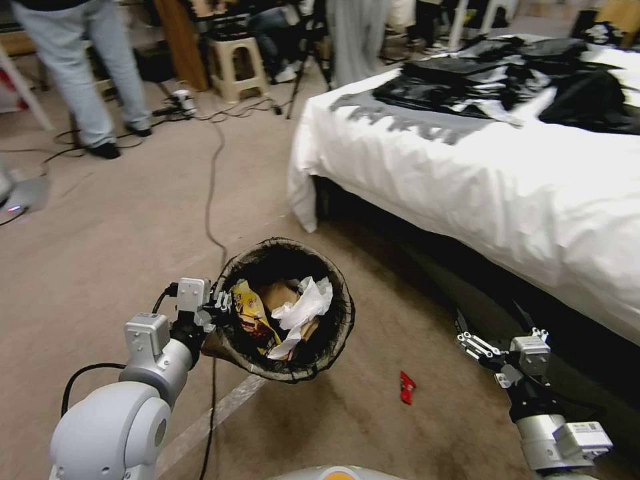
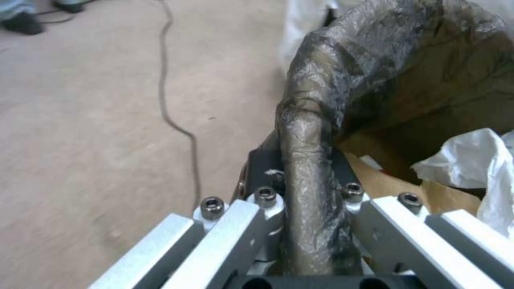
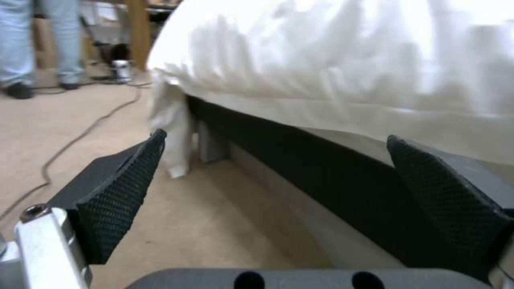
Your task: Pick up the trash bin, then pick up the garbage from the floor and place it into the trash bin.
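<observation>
Closest to me, my left gripper (image 1: 223, 308) is clamped on the left rim of the trash bin (image 1: 333, 293), which I hold tilted above the carpet (image 1: 100, 253). In the left wrist view the dark bag liner (image 2: 316, 132) runs between the closed fingers (image 2: 262, 164), so the rim itself is covered where I grip it. The bin's white wall is hidden under the liner, and I cannot make out its base.

Inside the bin I see a yellow snack bag (image 1: 250, 313), a crumpled white tissue (image 1: 303, 310) and some brown paper (image 1: 280, 293). The bag carries print, but I cannot read any of it.

My right gripper (image 1: 497, 333) hangs low on the right, beside the bed (image 1: 467, 180), with its jaws spread wide and nothing between the black textured pads (image 3: 120, 192). Its arm is cut off by the lower edge of the head view.

On the carpet between the two arms lies a small red wrapper (image 1: 407, 388), apart from the bin and from both grippers. It is too small for me to read anything on it.

Farther off, a black cable (image 1: 212, 180) trails across the floor. The bed's white sheet hangs over a dark base, and the space beneath is in shadow. Dark clothing (image 1: 527, 80) lies piled on top, and a grey piece (image 1: 400, 120) beside it has a ragged edge
</observation>
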### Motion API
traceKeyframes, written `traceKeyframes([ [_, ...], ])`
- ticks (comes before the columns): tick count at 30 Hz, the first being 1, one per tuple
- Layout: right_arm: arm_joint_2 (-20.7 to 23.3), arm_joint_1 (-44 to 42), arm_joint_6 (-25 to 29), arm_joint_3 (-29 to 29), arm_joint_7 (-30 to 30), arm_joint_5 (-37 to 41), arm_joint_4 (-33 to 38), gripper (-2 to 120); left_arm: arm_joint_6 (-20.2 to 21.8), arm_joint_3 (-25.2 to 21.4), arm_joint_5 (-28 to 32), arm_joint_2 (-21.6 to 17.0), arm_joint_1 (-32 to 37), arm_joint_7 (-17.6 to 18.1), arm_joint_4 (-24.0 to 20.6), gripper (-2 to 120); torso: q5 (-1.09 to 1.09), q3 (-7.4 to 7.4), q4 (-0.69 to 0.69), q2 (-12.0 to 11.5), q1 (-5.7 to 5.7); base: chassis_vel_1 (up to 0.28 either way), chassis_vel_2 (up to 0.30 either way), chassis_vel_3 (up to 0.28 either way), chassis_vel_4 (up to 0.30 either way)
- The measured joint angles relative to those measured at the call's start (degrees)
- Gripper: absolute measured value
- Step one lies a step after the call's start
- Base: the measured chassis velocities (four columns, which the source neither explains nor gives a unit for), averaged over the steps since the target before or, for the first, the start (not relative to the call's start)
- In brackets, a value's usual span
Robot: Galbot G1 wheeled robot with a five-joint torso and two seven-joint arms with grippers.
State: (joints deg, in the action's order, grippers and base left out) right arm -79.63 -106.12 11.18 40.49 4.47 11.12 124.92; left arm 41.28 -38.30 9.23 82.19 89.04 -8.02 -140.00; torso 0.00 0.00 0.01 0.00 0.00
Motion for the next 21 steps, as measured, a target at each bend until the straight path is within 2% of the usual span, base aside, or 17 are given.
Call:
traceKeyframes([
  [8,0.06,-0.08,0.01,0.11,0.21,-0.02,-0.74,100,-0.92,0.14,-0.17,0.13,-0.12,0.61,0.09,3,0.0,0.0,0.01,0.0,0.0,0.086,0.09,0.098,0.099],
  [15,0.45,-0.21,-0.08,0.72,0.43,0.08,-2.41,100,-1.0,0.19,-0.15,0.09,-0.18,0.66,0.2,3,0.0,0.0,-0.03,0.0,0.0,0.0,0.0,0.0,0.0],
  [21,3.6,-0.65,-1.18,1.18,4.33,3.56,-8.8,100,-0.99,0.47,-0.13,-0.09,-0.67,0.55,0.41,3,-0.02,0.0,0.0,0.0,0.0,0.0,0.0,0.0,0.0],
])
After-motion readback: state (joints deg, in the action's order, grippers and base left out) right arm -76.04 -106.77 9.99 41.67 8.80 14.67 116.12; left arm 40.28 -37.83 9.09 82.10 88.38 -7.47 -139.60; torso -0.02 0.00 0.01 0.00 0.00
